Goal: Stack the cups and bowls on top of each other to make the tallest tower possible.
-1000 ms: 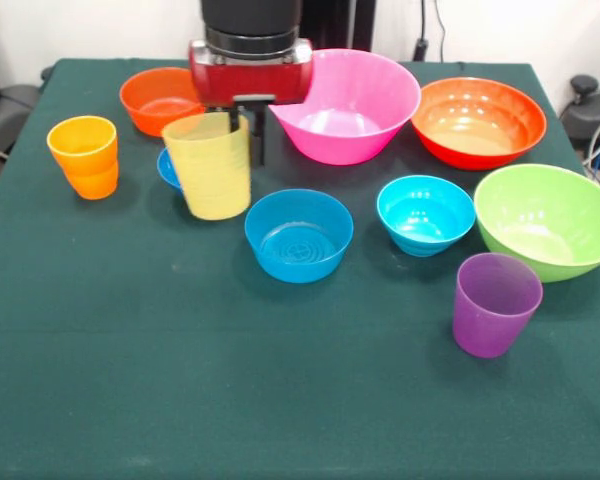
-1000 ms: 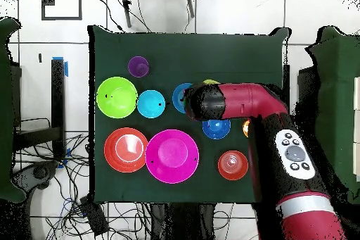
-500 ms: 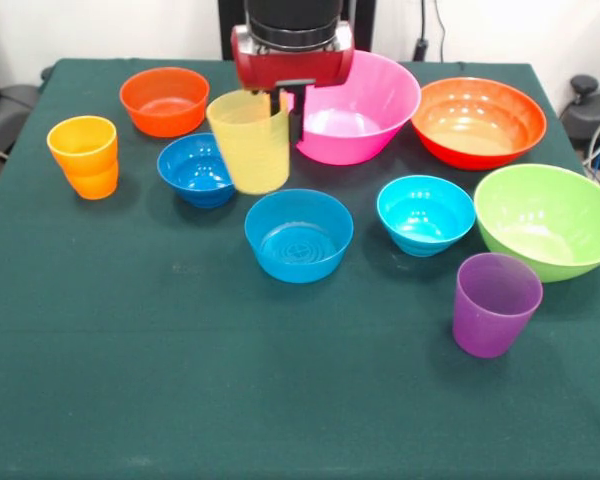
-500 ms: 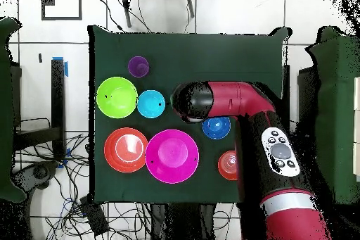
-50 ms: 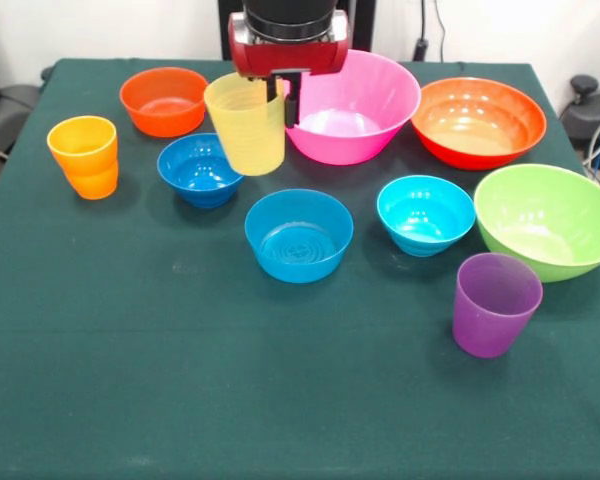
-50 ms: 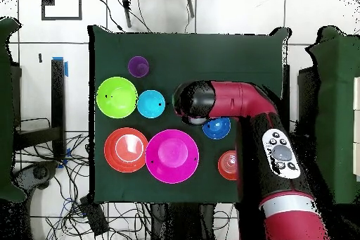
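My gripper [image 5: 282, 100] is shut on the rim of the pale yellow cup [image 5: 246, 126], which hangs slightly tilted in the air above the dark blue small bowl [image 5: 198, 168] and beside the pink large bowl [image 5: 358, 100]. The mid-blue small bowl [image 5: 298, 235] sits empty just in front of the cup. The orange cup [image 5: 84, 156] stands at the left and the purple cup [image 5: 495, 303] at the right front. In the overhead view the arm's head [image 6: 193, 100] hides the yellow cup and the mid-blue bowl.
A cyan small bowl [image 5: 425, 213], a lime green large bowl [image 5: 546, 220], an orange-red large bowl [image 5: 477, 120] and an orange-red small bowl [image 5: 164, 98] stand apart on the green tablecloth [image 5: 180, 380]. All are upright, with nothing stacked.
The gripper carried the yellow cup to the right, uncovering the dark blue bowl, then rose a little and drew back towards the pink bowl. Nothing else moved.
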You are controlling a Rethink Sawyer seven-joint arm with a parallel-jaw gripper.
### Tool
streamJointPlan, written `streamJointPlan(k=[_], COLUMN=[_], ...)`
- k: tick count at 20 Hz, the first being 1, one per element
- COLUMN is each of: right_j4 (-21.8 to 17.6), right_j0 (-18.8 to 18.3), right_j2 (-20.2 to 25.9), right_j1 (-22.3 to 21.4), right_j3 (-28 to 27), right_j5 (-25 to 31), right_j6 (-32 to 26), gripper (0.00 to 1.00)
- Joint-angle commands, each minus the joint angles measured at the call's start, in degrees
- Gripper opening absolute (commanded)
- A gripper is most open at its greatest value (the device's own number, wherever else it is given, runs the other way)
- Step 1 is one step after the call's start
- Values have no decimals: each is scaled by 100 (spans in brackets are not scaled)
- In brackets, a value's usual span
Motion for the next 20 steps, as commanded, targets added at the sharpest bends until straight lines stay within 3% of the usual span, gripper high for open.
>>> streamJointPlan(k=[1,20], right_j4=[130,285], right_j0=[8,195], right_j2=[-56,-164], right_j1=[320,271], right_j3=[-206,-285], right_j5=[151,228], right_j6=[593,692], gripper=[0,0])
